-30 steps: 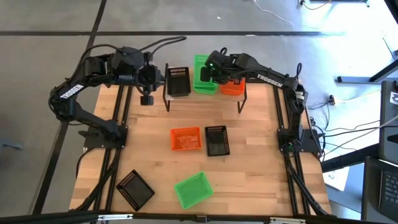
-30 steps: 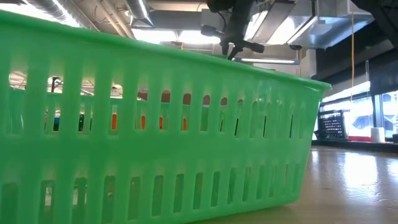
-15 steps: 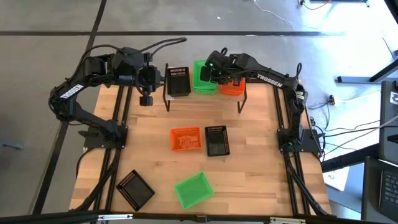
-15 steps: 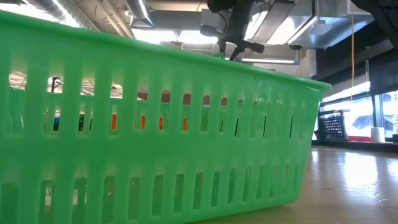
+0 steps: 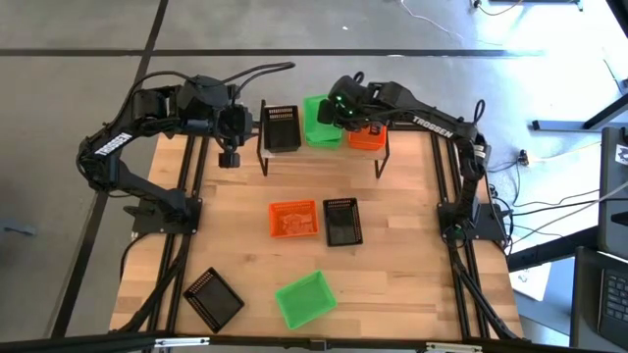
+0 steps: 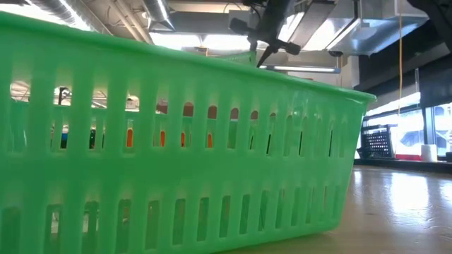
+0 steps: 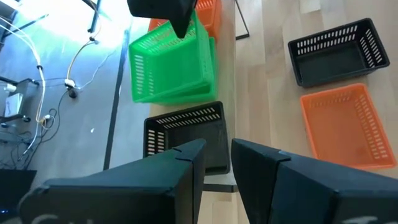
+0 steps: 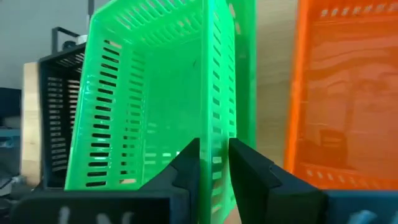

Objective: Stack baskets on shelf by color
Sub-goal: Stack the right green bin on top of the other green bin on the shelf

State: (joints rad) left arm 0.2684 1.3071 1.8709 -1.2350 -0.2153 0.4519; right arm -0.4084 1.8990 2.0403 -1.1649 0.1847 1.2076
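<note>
The right hand (image 5: 338,106) is seen above the shelf (image 5: 324,149), its fingers (image 8: 186,163) slightly parted astride the side wall of the upper green basket (image 8: 149,93), which is nested in a second green one. A black basket (image 5: 282,127) and an orange basket (image 5: 369,137) are set on either side of this stack. The left hand (image 7: 216,163) is held just beside the shelf's black end, fingers narrowly apart, nothing held. On the table (image 5: 235,245) an orange, two black and one green basket are scattered. Beyond it, grey floor and cables are seen
</note>
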